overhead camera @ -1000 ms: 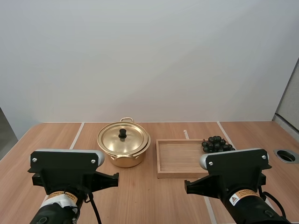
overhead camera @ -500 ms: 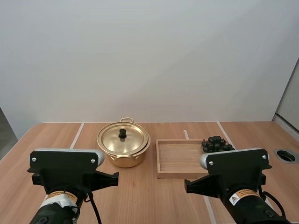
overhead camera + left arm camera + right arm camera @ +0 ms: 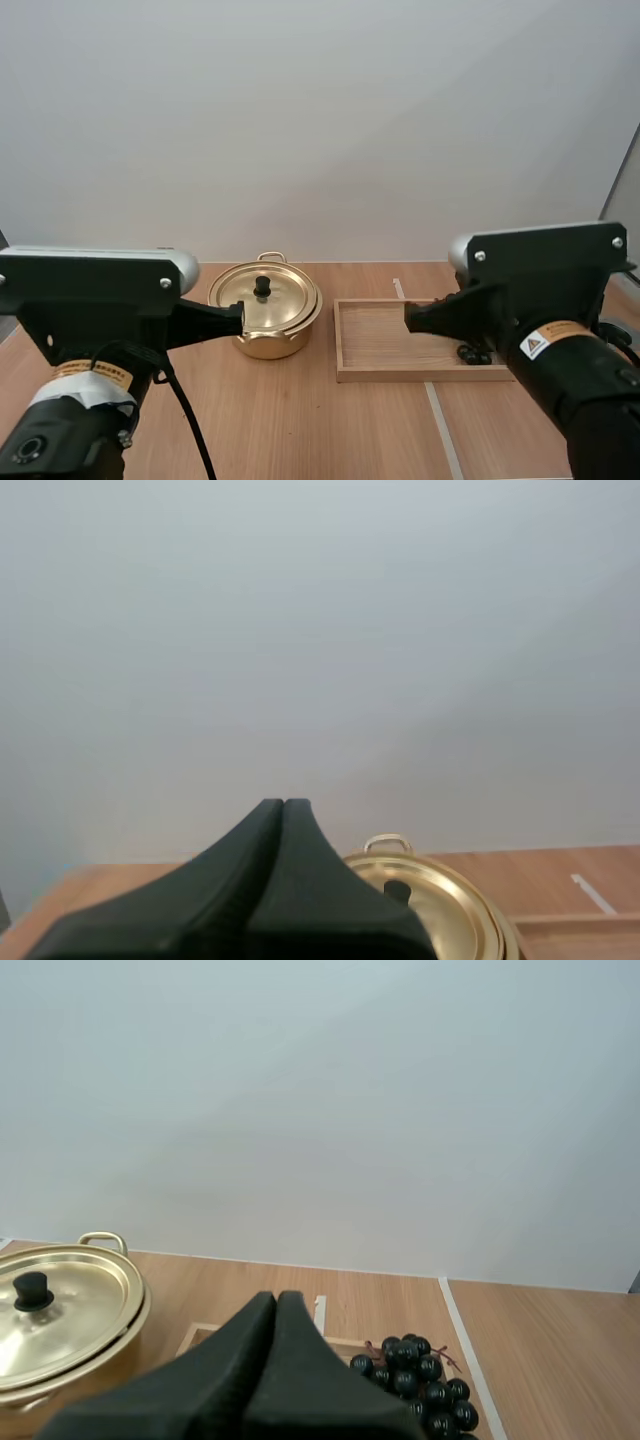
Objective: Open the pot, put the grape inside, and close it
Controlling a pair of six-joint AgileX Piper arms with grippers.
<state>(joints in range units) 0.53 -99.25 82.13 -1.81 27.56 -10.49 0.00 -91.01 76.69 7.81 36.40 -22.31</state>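
A gold pot (image 3: 265, 318) stands on the wooden table, its lid on and a black knob (image 3: 262, 287) at the lid's centre. To its right lies a wooden tray (image 3: 385, 345). The dark grapes (image 3: 415, 1368) rest at the tray's far right corner; in the high view my right arm covers most of the bunch (image 3: 470, 352). My left gripper (image 3: 283, 805) is shut on nothing, raised and facing the pot (image 3: 445, 905). My right gripper (image 3: 277, 1298) is shut too, hovering short of the tray with the grapes just beyond it and the pot (image 3: 60, 1320) off to its side.
White tape lines (image 3: 441, 425) run across the table top. A plain pale wall stands behind the table. Bare wood lies between the arms in front of the pot and tray.
Both arms have lifted and swung up from low at the table's near edge. The right arm now hides most of the grapes in the high view.
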